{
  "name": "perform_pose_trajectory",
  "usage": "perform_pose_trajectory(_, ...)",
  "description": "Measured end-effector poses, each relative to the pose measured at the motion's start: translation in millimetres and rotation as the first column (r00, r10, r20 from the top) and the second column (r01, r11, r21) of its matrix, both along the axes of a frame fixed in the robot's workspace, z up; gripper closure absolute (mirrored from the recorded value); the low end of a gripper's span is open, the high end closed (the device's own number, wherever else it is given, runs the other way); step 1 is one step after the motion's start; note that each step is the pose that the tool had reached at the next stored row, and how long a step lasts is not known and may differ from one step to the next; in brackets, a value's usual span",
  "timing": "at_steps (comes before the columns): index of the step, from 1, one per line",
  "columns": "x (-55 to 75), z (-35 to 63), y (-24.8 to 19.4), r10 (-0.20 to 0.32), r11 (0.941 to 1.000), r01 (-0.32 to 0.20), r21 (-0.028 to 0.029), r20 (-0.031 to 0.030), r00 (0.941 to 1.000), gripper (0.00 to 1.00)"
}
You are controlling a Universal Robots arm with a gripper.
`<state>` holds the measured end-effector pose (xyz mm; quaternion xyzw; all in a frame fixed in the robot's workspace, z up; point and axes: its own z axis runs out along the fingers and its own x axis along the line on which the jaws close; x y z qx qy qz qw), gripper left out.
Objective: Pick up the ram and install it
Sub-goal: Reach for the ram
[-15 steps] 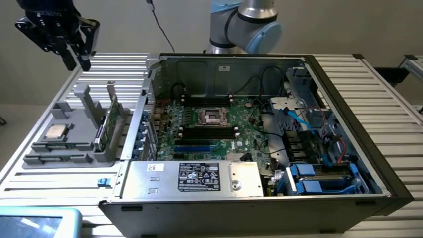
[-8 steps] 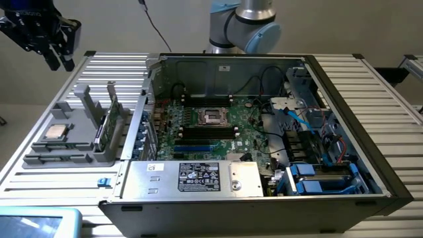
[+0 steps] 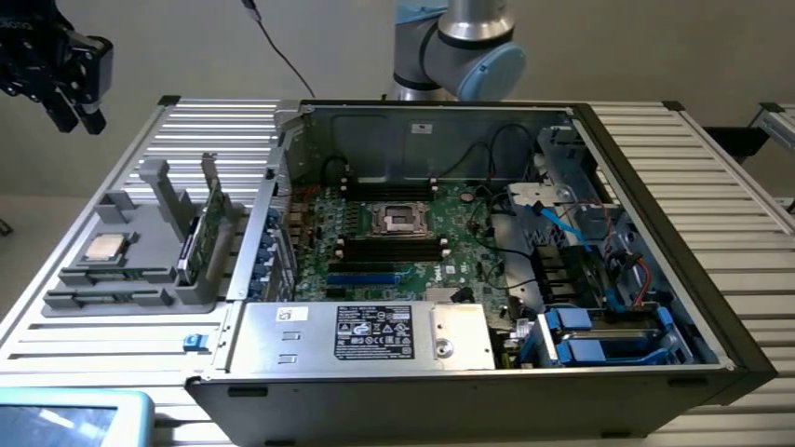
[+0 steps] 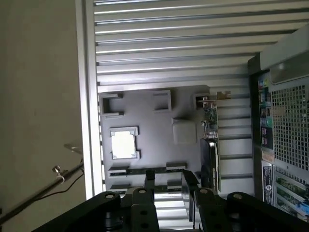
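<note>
The gripper (image 3: pixel 77 119) hangs partly open and empty, high above the gray tray (image 3: pixel 149 296). The ram (image 4: pixel 140 170) stands in a slot along one tray edge, just beside the silver chip (image 3: pixel 104 248). It is probably light, stiff and fragile, so it is best pinched mid-length across its flat faces.

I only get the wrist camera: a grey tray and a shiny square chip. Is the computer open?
Observer: Yes, the computer case lies open, lid off, motherboard showing.
Operator: Any slots in there?
Observer: Long black memory slots run on both sides of the processor socket; they look empty.
Operator: Where's my arm?
Observer: The gripper hangs high up at the exterior view's left, well above the tray.
</note>
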<state>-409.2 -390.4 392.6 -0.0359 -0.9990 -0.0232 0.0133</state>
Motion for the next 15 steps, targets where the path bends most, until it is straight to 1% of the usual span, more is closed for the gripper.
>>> perform_pose_trajectory(4,-17.8,0.0,0.0,0.000,1.0000,0.000,0.0000,-0.0025,1.0000,0.65)
perform_pose_trajectory(5,-19.2,0.1,0.0,0.000,1.0000,0.000,-0.0002,-0.0029,1.0000,0.65)
perform_pose_trajectory(11,-19.5,0.0,0.0,0.004,1.0000,-0.004,0.0000,-0.0028,1.0000,0.65)
perform_pose_trajectory(13,-20.4,0.0,0.0,0.031,0.9995,-0.031,0.0000,-0.0029,0.9995,0.65)
perform_pose_trajectory(15,-20.8,0.1,0.0,0.065,0.9979,-0.065,-0.0001,-0.0030,0.9979,0.65)
